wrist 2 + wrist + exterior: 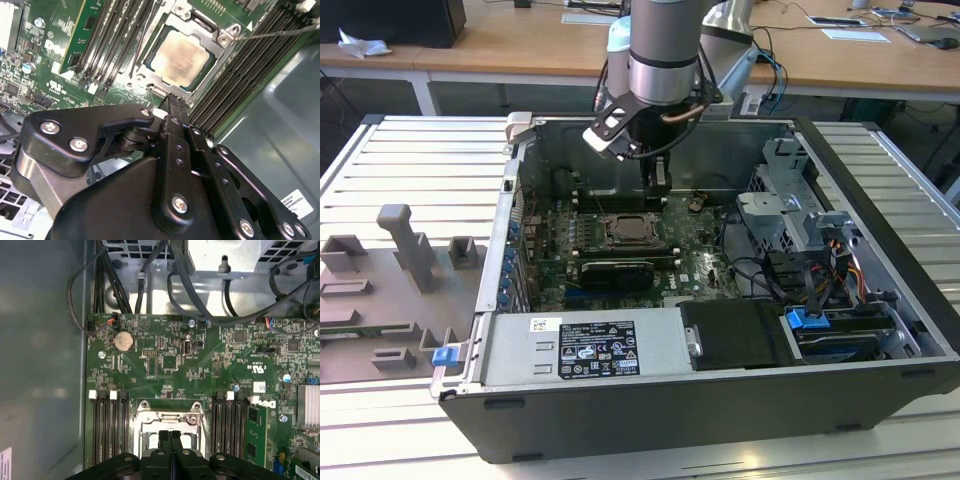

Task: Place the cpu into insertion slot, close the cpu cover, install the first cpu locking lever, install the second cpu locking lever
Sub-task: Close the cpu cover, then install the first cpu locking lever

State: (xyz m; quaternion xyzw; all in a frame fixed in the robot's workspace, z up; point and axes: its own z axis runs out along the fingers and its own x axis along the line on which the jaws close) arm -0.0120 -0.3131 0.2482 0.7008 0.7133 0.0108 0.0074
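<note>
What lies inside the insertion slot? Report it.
The cpu lies in the insertion slot, its pale metal top showing through the cut-out of the cpu cover. The cover hides the cpu's edges, and the cpu hides the slot's floor.

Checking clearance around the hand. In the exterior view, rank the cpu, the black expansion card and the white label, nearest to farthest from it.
1. cpu, mid-board, just by the hand.
2. black expansion card, below the cpu in that view.
3. white label, on the silver box in front.
</note>
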